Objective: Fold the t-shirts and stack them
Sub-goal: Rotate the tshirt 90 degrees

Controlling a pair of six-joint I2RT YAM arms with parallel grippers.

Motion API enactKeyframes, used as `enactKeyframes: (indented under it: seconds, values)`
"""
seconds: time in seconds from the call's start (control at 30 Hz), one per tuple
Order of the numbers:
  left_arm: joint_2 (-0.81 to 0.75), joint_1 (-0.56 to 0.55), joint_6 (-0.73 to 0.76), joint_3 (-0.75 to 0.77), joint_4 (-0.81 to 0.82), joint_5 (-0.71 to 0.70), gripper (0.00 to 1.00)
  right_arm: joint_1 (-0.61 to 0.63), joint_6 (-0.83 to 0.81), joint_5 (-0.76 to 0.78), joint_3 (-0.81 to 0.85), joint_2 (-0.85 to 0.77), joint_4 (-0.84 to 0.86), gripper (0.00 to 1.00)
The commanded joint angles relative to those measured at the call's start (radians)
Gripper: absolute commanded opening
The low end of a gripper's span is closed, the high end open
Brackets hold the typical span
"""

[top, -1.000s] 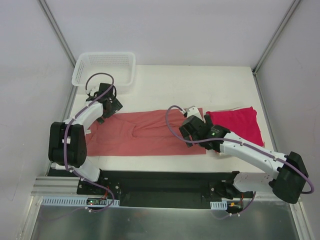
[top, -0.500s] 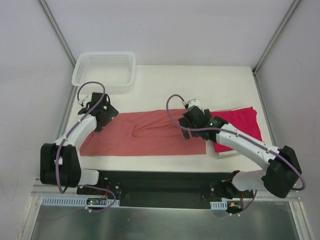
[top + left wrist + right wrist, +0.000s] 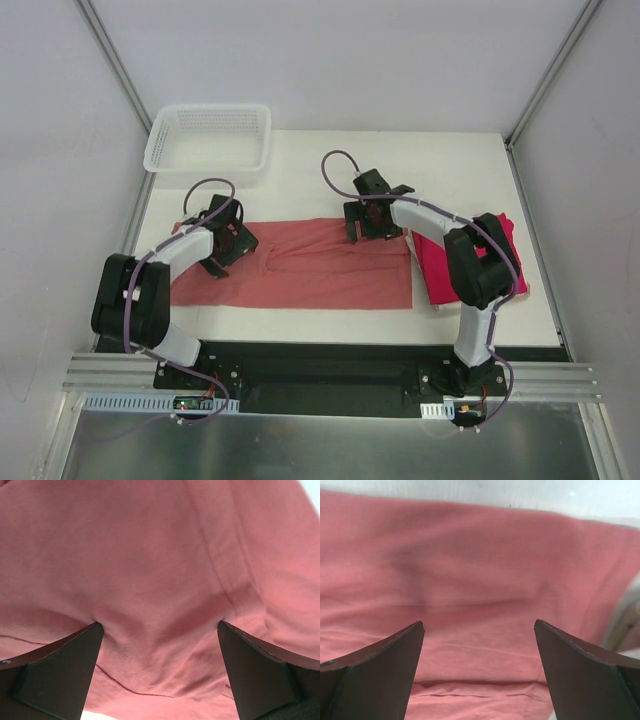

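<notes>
Salmon-pink t-shirt (image 3: 310,275) lies lengthwise left to right; left hand (image 3: 228,245) and right hand (image 3: 362,222), fingers apart, over opposite ends.

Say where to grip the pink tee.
Probably its far long edge, from above, one claw toward each end. The pink tee lies flat as a long strip, so only an edge offers a pinch; the left claw and right claw are open near it.
</notes>
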Motion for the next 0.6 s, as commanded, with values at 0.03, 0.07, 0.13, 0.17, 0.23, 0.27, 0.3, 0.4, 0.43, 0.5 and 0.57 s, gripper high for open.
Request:
enactKeyframes:
  seconds: [0.03,0.07,0.13,0.17,0.23,0.27,0.3,0.4,0.43,0.5,0.57]
  values:
    - [0.186,-0.030,-0.002,0.118,0.047,0.035,0.99,-0.006,0.055,-0.154,-0.008,0.036,-0.014,0.97]
    - [0.201,-0.048,-0.001,0.149,0.047,0.035,0.99,-0.003,0.072,-0.215,-0.035,0.029,-0.008,0.97]
    - [0.235,-0.069,0.008,0.175,0.045,0.042,0.99,0.000,0.089,-0.239,-0.103,-0.021,-0.001,0.97]
    - [0.243,-0.079,0.007,0.192,0.046,0.043,0.99,0.008,0.097,-0.251,-0.180,-0.047,0.009,0.97]
    - [0.260,-0.114,0.008,0.207,0.047,0.043,0.99,0.017,0.120,-0.267,-0.271,-0.137,0.019,0.97]
    - [0.269,-0.126,0.016,0.230,0.047,0.049,0.99,0.030,0.123,-0.321,-0.353,-0.168,0.033,0.97]
    - [0.295,-0.146,0.025,0.247,0.047,0.061,0.99,0.036,0.126,-0.349,-0.390,-0.200,0.039,0.97]
    - [0.353,-0.175,0.068,0.321,0.047,0.112,0.99,0.094,0.147,-0.376,-0.501,-0.308,0.030,0.97]
    - [0.367,-0.203,0.085,0.339,0.043,0.117,0.99,0.134,0.161,-0.369,-0.522,-0.349,0.023,0.97]
    - [0.413,-0.237,0.100,0.393,0.047,0.135,0.99,0.172,0.170,-0.366,-0.574,-0.383,0.006,0.97]
    - [0.451,-0.287,0.137,0.464,0.045,0.147,0.99,0.218,0.196,-0.371,-0.602,-0.418,-0.004,0.97]
